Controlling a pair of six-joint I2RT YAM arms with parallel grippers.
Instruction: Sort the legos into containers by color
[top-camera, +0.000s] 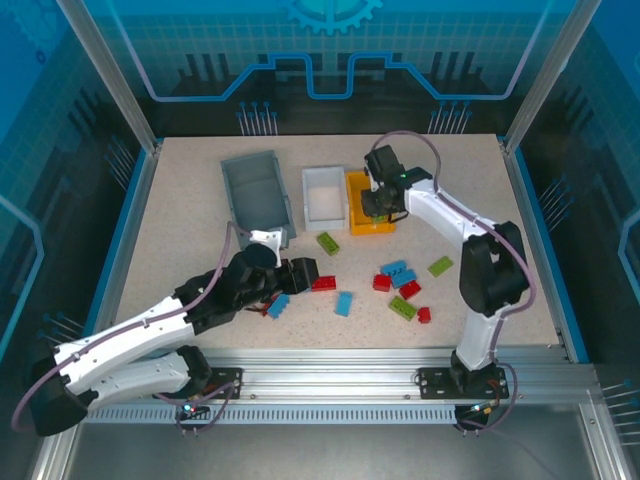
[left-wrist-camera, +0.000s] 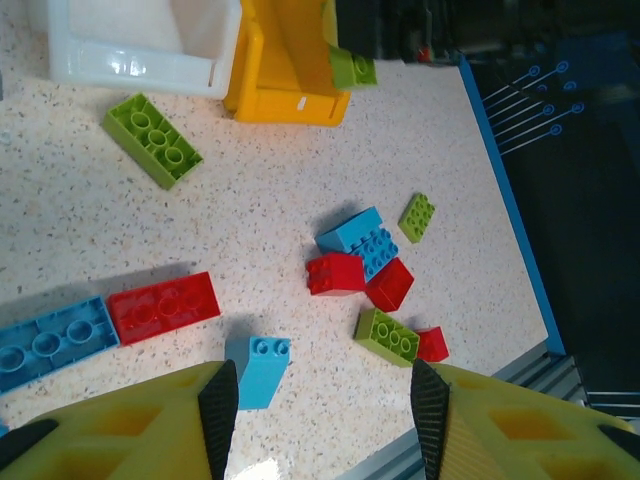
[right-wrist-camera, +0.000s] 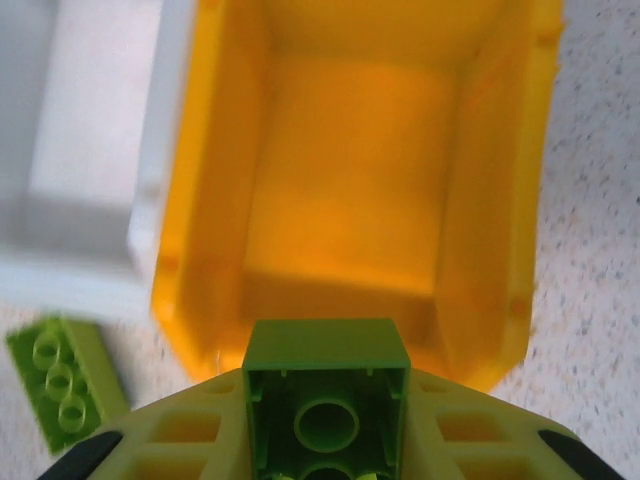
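From above: see right gripper over the near end of the yellow bin, next to white bin and grey bin; cannot make out its load from here; left gripper raised over loose legos, red brick just beside it; roughly ten bricks unsorted on the table.

From left wrist: jaws apart, nothing between; blue brick just beside one fingertip; mixed cluster further ahead; flat blue piece cut off at frame edge.

From right wrist: clamped on lime brick, hollow underside facing camera; hanging at the yellow bin's near wall, already over its floor; floor looks bare, though blurred.

Judging step as green drop-off; next calls for release right here.
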